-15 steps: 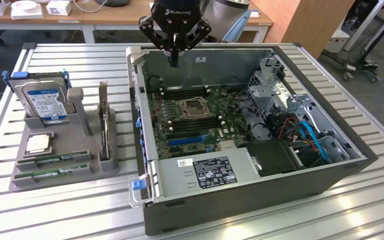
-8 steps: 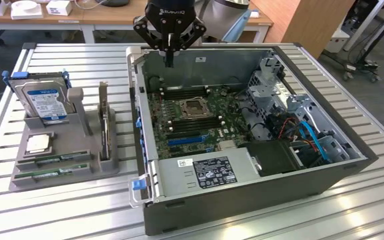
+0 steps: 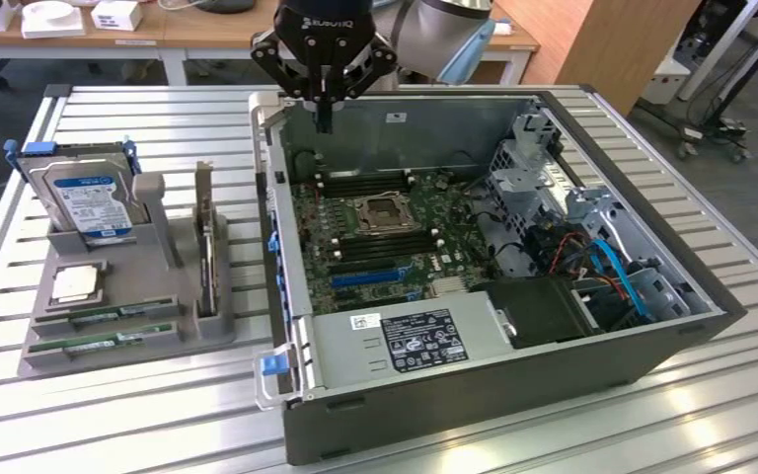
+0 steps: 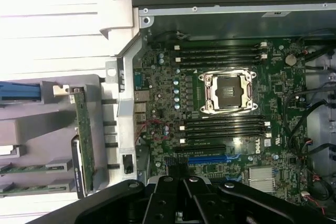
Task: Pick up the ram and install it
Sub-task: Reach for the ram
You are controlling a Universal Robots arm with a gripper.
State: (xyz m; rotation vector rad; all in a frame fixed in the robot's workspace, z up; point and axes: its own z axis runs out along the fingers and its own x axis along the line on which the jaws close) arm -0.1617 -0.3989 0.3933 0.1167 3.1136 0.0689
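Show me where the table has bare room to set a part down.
Bare table slats lie nearer the camera than the grey holder and beyond it. The gap between holder and computer case is tight.

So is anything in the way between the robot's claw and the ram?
Sideways, yes: the case wall and the upright card stand between the gripper and the ram. From above, nothing covers the ram in its gray holder.
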